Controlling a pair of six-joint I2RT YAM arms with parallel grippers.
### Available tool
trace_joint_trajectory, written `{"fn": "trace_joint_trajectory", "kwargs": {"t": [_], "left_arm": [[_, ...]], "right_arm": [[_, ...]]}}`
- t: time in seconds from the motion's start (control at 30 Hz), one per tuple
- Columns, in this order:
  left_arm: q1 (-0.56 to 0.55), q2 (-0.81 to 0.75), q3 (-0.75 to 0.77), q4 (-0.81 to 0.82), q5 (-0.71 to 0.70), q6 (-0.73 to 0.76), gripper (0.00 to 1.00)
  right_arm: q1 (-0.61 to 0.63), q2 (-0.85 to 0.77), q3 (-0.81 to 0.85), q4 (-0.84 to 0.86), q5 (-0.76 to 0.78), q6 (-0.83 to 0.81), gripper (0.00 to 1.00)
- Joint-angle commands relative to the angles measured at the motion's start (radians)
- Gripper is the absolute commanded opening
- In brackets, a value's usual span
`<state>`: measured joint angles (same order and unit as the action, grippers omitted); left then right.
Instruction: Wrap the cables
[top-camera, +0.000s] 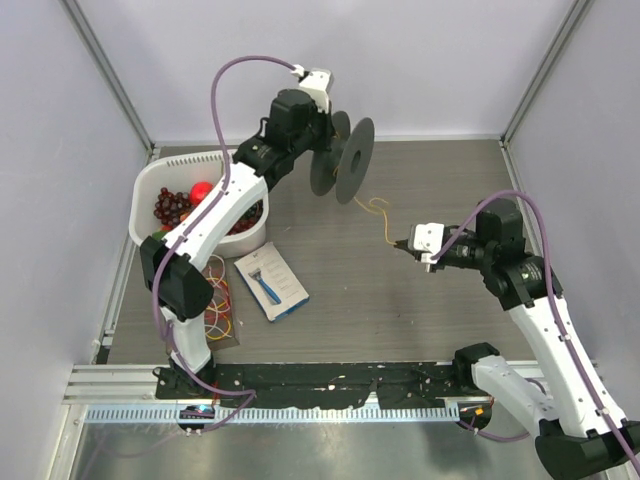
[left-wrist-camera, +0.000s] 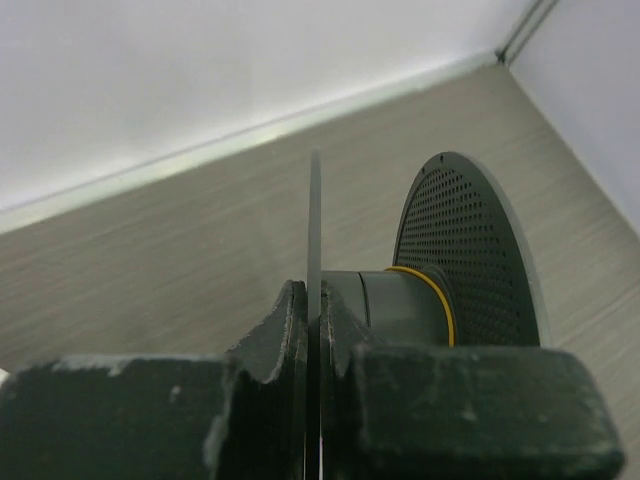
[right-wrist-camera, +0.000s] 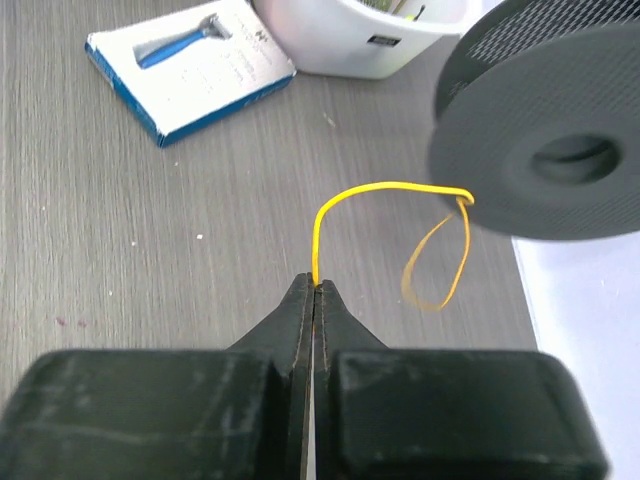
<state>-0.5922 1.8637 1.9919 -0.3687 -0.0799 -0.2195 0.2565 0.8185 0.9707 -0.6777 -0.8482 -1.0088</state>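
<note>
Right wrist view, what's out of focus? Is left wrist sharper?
Right wrist view: the dark grey round perforated spool is soft, the thin yellow wire crisp by the right pincer, its loop smeared. Left wrist view: the spool's holes look sharp.

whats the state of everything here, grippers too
spool, held up in the air, little wire on its hub
wire, mostly loose, looped, pinched at one point
left gripper, shut on the spool's flange
right gripper, shut on the wire
tub, open, holding red items
razor pack, lying flat, face up
</note>
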Motion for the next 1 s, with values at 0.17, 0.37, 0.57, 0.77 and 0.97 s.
{"fn": "trace_joint_trajectory", "kwargs": {"t": [0.17, 0.37, 0.57, 0.77, 0.97], "left_arm": [[-0.043, -0.041, 0.004, 0.074, 0.074, -0.073, 0.00], [-0.043, -0.003, 0.129, -0.001, -0.024, -0.193, 0.00], [-0.050, 0.048, 0.206, -0.061, -0.081, -0.299, 0.00], [-0.075, 0.051, 0.177, -0.058, -0.077, -0.290, 0.00], [-0.112, -0.018, 0.035, -0.001, -0.028, -0.279, 0.00]], "right_arm": [[0.044, 0.068, 0.080, 0.090, 0.000, 0.092, 0.01], [0.093, 0.050, 0.030, 0.034, 0.011, 0.035, 0.01], [0.255, 0.070, 0.023, 0.056, 0.070, 0.062, 0.01], [0.362, 0.158, 0.077, 0.154, 0.109, 0.119, 0.01], [0.363, 0.304, 0.216, 0.263, 0.118, 0.202, 0.01]]}}
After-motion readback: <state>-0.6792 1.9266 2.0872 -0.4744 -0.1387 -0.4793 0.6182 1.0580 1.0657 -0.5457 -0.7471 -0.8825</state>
